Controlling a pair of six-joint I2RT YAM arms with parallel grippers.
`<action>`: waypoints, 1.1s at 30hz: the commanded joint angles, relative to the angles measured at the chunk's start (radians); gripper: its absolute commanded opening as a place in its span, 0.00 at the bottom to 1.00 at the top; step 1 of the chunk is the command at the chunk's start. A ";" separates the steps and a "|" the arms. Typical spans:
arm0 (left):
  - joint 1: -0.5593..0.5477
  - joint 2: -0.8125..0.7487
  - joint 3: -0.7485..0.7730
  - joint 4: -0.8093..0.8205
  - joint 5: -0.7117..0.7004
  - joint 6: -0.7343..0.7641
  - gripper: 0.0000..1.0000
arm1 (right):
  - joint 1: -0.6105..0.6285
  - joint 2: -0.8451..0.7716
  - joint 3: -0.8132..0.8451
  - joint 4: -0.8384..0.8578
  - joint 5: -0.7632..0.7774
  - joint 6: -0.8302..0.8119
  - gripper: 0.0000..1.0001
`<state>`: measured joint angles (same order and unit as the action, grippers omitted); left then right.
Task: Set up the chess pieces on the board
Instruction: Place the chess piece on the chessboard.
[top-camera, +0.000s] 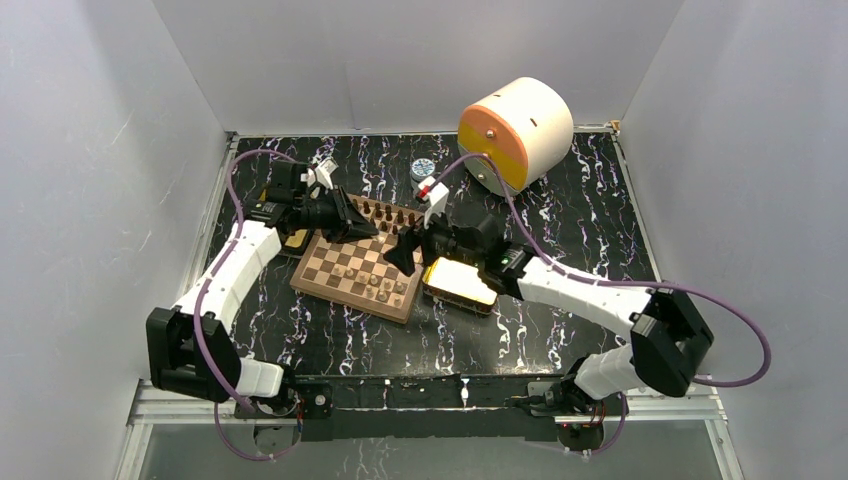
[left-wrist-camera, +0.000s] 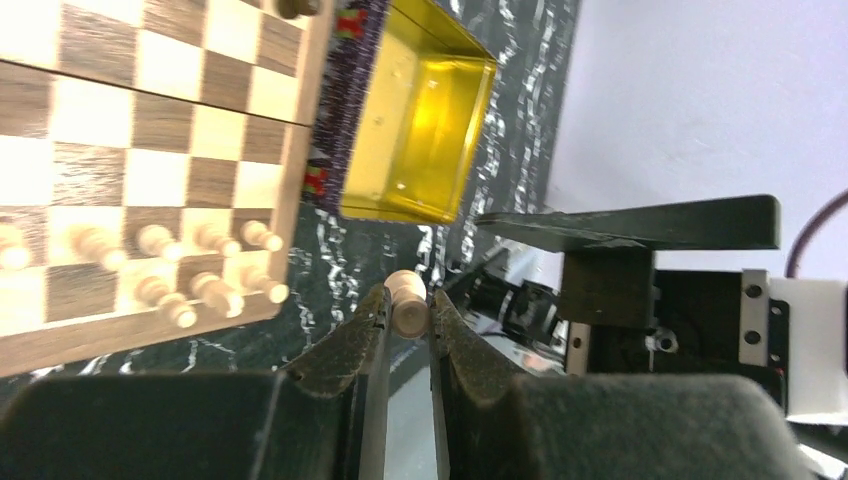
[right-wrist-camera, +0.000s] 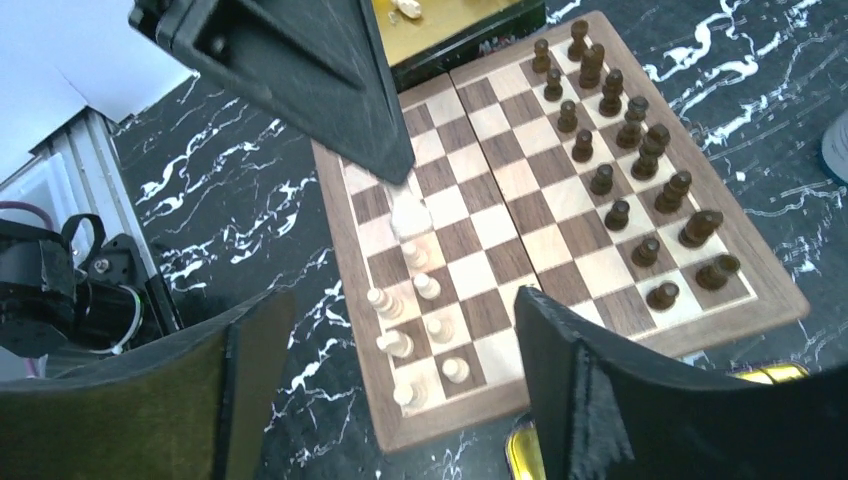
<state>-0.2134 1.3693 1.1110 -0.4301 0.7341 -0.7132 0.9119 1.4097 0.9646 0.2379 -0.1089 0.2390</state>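
The board (top-camera: 350, 303) lies left of the table's middle. Dark chess pieces (right-wrist-camera: 620, 130) stand in two rows along its far side. Several pale chess pieces (right-wrist-camera: 415, 310) stand at its near side, some shown in the left wrist view (left-wrist-camera: 170, 270). My left gripper (left-wrist-camera: 408, 315) is shut on a pale piece (left-wrist-camera: 408, 300) and holds it over the board's left part, as the right wrist view (right-wrist-camera: 410, 215) shows. My right gripper (right-wrist-camera: 400, 390) is open and empty above the board's right side.
A shiny gold tray (top-camera: 460, 283) lies right of the board. A second gold tray (top-camera: 296, 240) lies at the board's left, with a pale piece in it (right-wrist-camera: 408, 8). A cream and orange cylinder (top-camera: 515, 135) and a small round tin (top-camera: 423, 168) stand at the back.
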 joint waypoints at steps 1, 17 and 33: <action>0.000 -0.077 0.062 -0.151 -0.266 0.098 0.03 | 0.001 -0.091 -0.063 0.034 0.052 0.034 0.97; -0.001 -0.251 -0.114 -0.219 -1.055 0.190 0.03 | 0.002 -0.357 -0.179 -0.076 0.104 0.089 0.99; -0.001 -0.239 -0.375 0.035 -1.132 0.091 0.03 | 0.002 -0.417 -0.186 -0.111 0.196 0.069 0.99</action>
<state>-0.2134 1.1641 0.7795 -0.4839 -0.3286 -0.6075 0.9119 1.0210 0.7822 0.1043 0.0486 0.3145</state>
